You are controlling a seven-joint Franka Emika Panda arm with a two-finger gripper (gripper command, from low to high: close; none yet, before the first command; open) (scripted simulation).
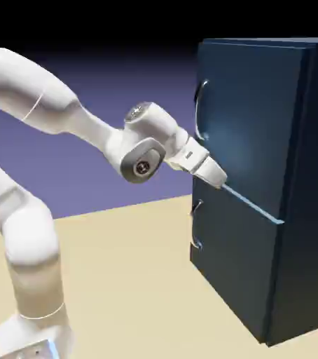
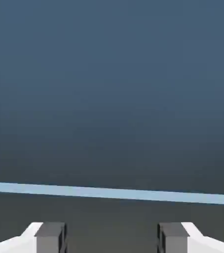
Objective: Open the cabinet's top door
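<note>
"Where is the top door (image 1: pixel 256 126) now?"

"It is the tall panel in the upper part of the cabinet (image 1: pixel 316 182), and it looks closed. Its curved silver handle (image 1: pixel 197 112) stands along the vertical edge at the exterior view's left, nearer to the top corner than the gripper (image 2: pixel 112 238) is."

"And the fingers, are they together?"

"No, they are apart, and the hand view shows nothing between them. They point at the door front, just beside the pale strip (image 1: pixel 256 207) along the top door's bottom edge. If they touch the front, I cannot tell."

"So the step in hand is to reach the handle, I suppose. How to do it well?"

"I would first back off a little from the front, so that the tips do not scrape. Then go up and toward the handle's edge, and turn the wrist so that one finger can pass on each side of the bar. Close only when the bar is well between the tips."

"And the pull?"

"Slowly, in an arc around the opposite edge, where the hinge probably is. A straight pull could slip off."
</note>
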